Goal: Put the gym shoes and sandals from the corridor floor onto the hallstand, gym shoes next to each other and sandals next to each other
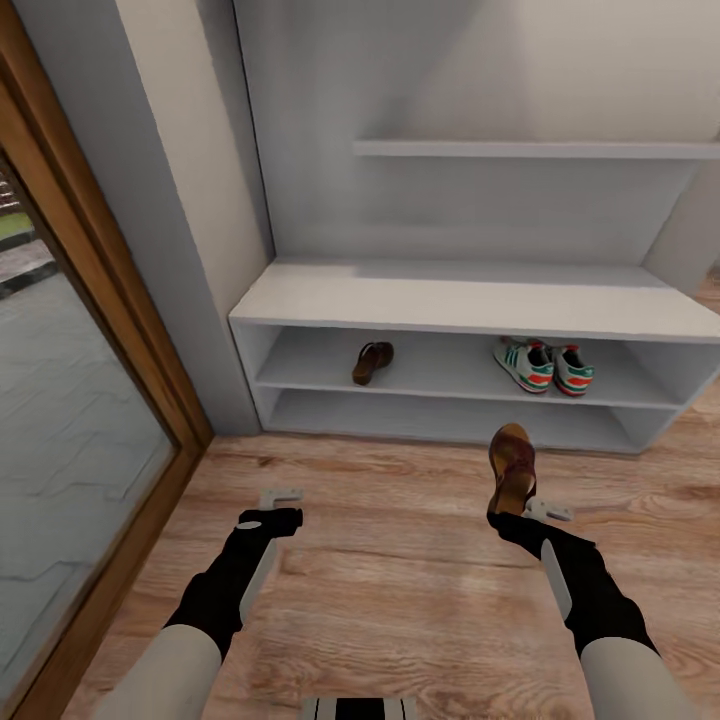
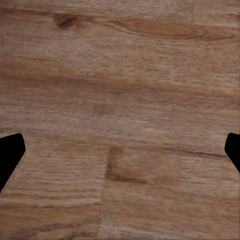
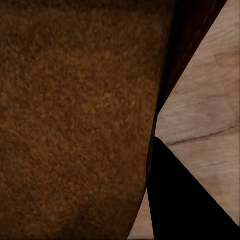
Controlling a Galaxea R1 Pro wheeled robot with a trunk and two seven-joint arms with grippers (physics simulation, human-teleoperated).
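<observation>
Holding one sandal by its heel end, your right gripper keeps it raised over the corridor floor, toe toward the hallstand (the right wrist view shows its tan footbed close up). Your left gripper hangs with its fingers spread wide over bare planks. The other sandal lies on the upper open shelf at the left, well apart from the two gym shoes, side by side at the right.
</observation>
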